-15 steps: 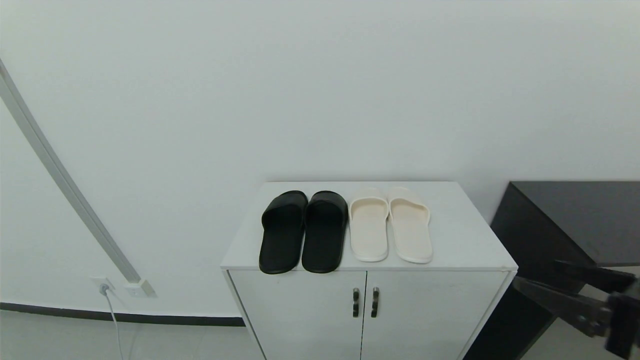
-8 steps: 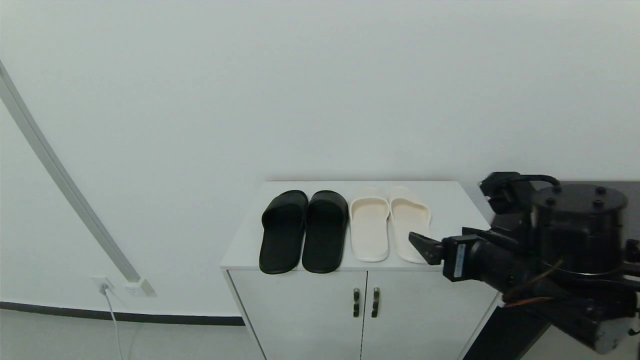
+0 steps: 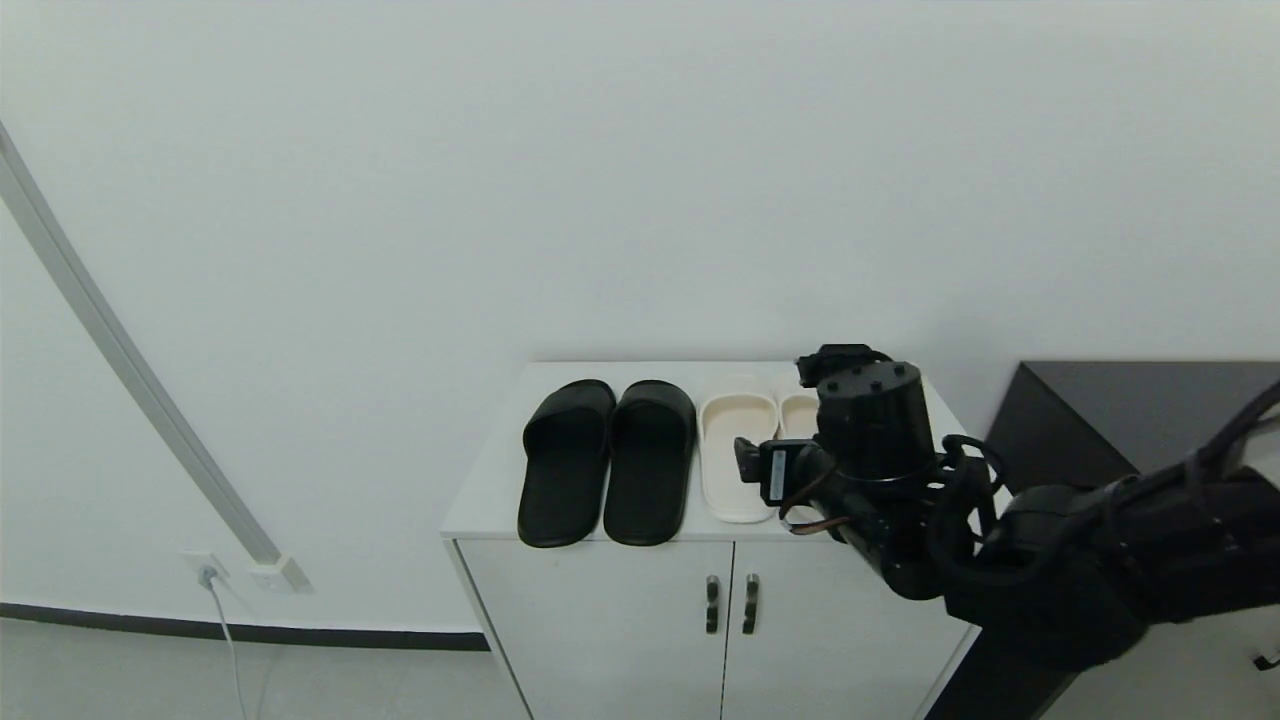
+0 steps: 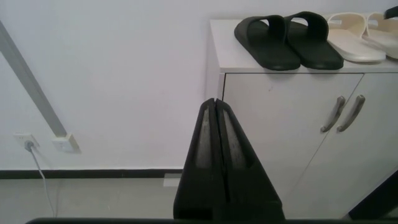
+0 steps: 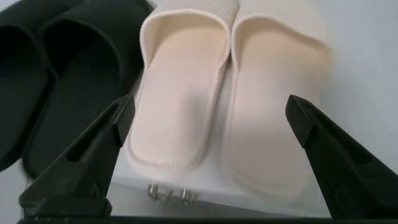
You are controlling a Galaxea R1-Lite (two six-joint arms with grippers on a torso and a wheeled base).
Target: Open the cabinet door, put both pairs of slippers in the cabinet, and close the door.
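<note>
The white cabinet (image 3: 835, 640) stands against the wall with both doors shut, their two dark handles (image 3: 730, 604) side by side at the middle seam, so its inside cannot be seen. Both pairs of slippers lie on its top, not in it. The black pair (image 3: 648, 465) is on the robot's left and the cream pair (image 3: 738, 460) just to its right, the four lying close together in a row. Each slipper's long axis runs front to back, with the strap end toward the wall and the heel toward the front edge. The black heels reach that edge, while the cream ones stop a little short.

The right claw (image 5: 207, 113) hangs above the cream pair, its two fingers spread wide to either side. In the head view the right arm covers most of the outer cream slipper. The right wrist view shows both cream slippers, with the handles below the edge. The left wrist view shows the left claw (image 4: 215, 102) pressed together, low and off the cabinet's left front corner, near a wall socket (image 4: 25, 142) with a cable.
</note>
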